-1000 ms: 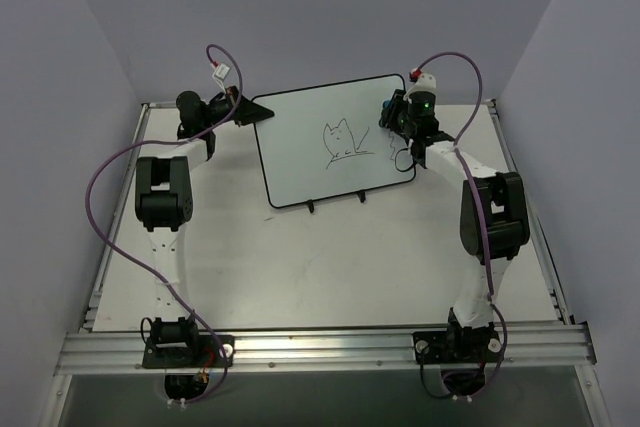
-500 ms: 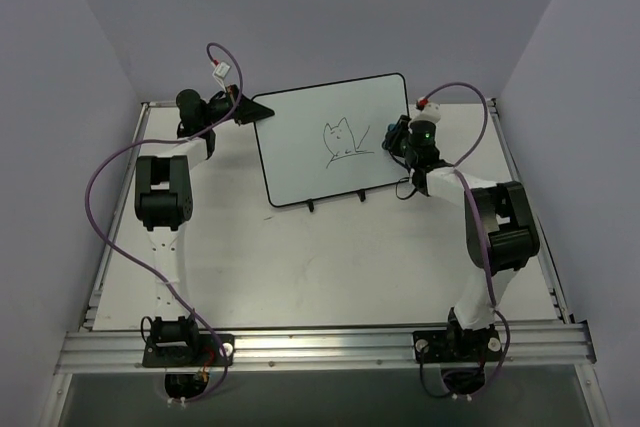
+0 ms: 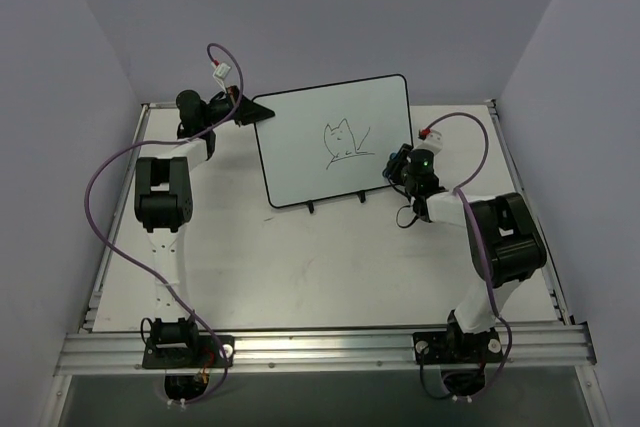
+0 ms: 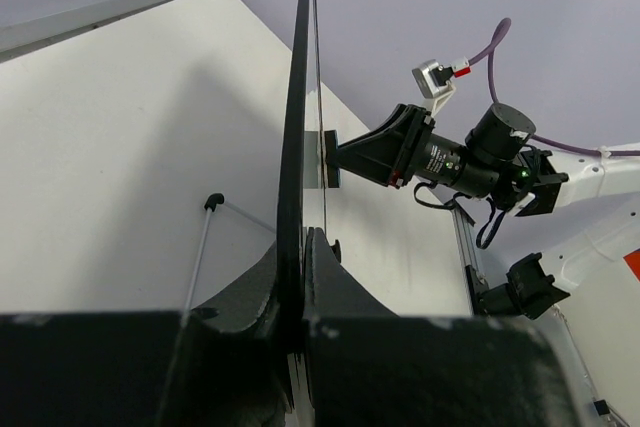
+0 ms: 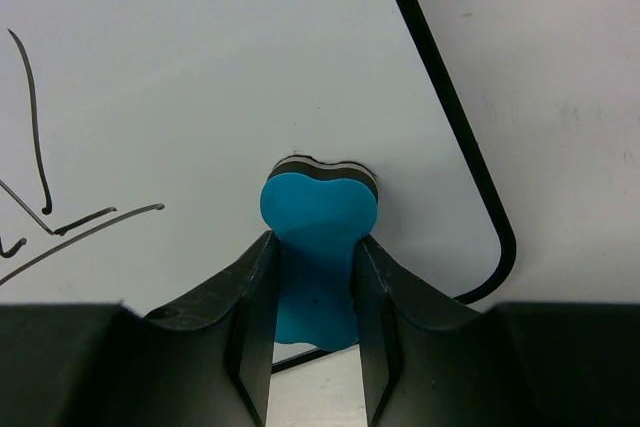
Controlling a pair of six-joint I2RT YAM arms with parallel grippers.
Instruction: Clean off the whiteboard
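Note:
The whiteboard [image 3: 300, 147] stands upright on two small black feet at the back of the table, with a black cat scribble [image 3: 343, 142] on it. My left gripper [image 3: 245, 110] is shut on the board's top left edge; the left wrist view shows the black frame [image 4: 296, 147] edge-on between my jaws. My right gripper [image 3: 393, 164] is shut on the blue bone-shaped eraser [image 5: 316, 247] and presses its felt against the board's lower right corner [image 5: 200, 77]. The scribble's lines [image 5: 40, 177] lie left of the eraser.
The white table [image 3: 320, 257] is bounded by metal rails on the sides and at the near edge [image 3: 320, 342]. Purple cables [image 3: 110, 177] loop from both arms. Lilac walls close in the back and sides.
My right gripper has moved the eraser down the board's right side, from the upper right corner to the lower right corner. The left arm and the board have not moved.

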